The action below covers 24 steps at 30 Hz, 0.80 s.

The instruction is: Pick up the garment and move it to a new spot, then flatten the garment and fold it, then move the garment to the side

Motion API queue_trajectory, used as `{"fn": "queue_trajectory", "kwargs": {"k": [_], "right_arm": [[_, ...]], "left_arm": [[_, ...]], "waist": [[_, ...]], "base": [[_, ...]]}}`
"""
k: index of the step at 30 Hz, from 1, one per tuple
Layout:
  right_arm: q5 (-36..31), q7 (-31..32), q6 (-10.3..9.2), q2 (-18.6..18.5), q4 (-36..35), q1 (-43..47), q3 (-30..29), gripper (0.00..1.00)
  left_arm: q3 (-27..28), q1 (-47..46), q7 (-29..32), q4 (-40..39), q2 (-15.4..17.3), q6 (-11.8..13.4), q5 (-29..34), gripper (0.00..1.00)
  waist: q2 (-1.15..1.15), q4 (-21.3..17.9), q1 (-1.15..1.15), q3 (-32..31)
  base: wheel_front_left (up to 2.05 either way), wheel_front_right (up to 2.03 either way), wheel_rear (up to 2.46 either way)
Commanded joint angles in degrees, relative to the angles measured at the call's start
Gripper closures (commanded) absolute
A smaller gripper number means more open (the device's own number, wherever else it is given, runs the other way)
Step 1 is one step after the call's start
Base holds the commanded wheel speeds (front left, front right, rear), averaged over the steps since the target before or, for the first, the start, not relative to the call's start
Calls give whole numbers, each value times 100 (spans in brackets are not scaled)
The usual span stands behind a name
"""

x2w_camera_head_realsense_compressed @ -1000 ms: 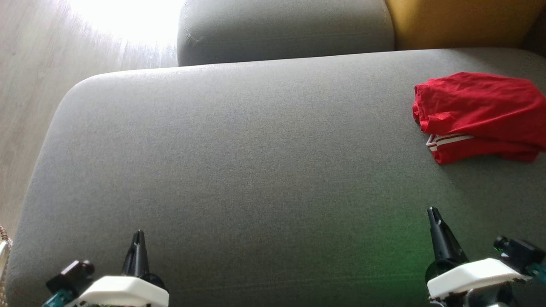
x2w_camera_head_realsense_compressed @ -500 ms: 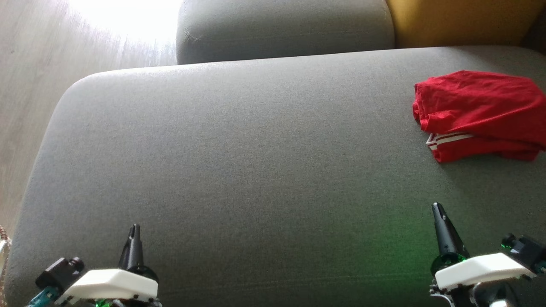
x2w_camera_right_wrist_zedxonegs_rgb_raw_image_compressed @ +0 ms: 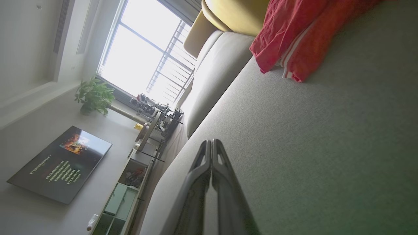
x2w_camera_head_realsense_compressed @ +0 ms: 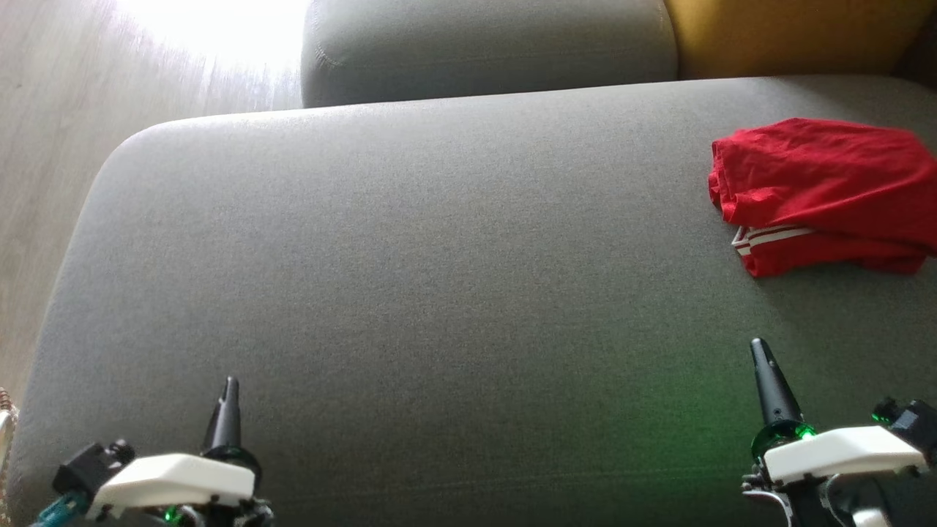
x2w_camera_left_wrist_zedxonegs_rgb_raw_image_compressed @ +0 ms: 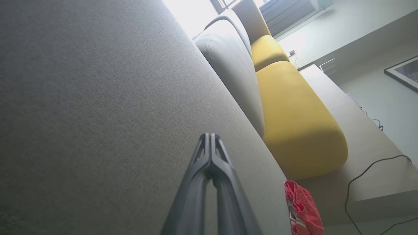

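The garment [x2w_camera_head_realsense_compressed: 823, 192] is red cloth with white stripes, lying folded at the far right of the grey sofa seat [x2w_camera_head_realsense_compressed: 439, 278]. It also appears as a red bundle [x2w_camera_left_wrist_zedxonegs_rgb_raw_image_compressed: 303, 209] in the left wrist view and at the top [x2w_camera_right_wrist_zedxonegs_rgb_raw_image_compressed: 294, 36] of the right wrist view. My left gripper [x2w_camera_head_realsense_compressed: 230, 384] hovers at the lower left, shut and empty, far from the garment. At the lower right, my right gripper [x2w_camera_head_realsense_compressed: 758, 345] is shut with nothing in it, a short way in front of the garment. Both wrist views show the fingers pressed together [x2w_camera_left_wrist_zedxonegs_rgb_raw_image_compressed: 210, 138] [x2w_camera_right_wrist_zedxonegs_rgb_raw_image_compressed: 210, 143].
A grey back cushion [x2w_camera_head_realsense_compressed: 483, 47] and a yellow cushion [x2w_camera_head_realsense_compressed: 790, 36] line the seat's far edge. Wooden floor [x2w_camera_head_realsense_compressed: 58, 146] lies beyond the seat's left edge. The right wrist view shows a window, a plant [x2w_camera_right_wrist_zedxonegs_rgb_raw_image_compressed: 93, 96] and a low cabinet.
Both grippers have drifted slightly outward and up the view, the left one a little left, the right one a little right. The garment has stayed where it lies.
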Motion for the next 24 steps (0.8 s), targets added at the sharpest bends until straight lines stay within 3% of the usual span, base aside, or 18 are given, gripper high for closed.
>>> {"fn": "queue_trajectory", "kwargs": {"k": [1, 24], "right_arm": [[203, 48, -1, -84, -176, -335, 40, 100], [1661, 416, -2, -82, -137, -516, -66, 100]], "left_arm": [[203, -395, 34, -138, 102, -93, -198, 100], [469, -705, 393, 32, 103, -375, -1650, 100]], "waist": [[0, -1, 0, 4], [0, -12, 0, 55]], "base": [[0, 0, 0], [0, 0, 0]]}}
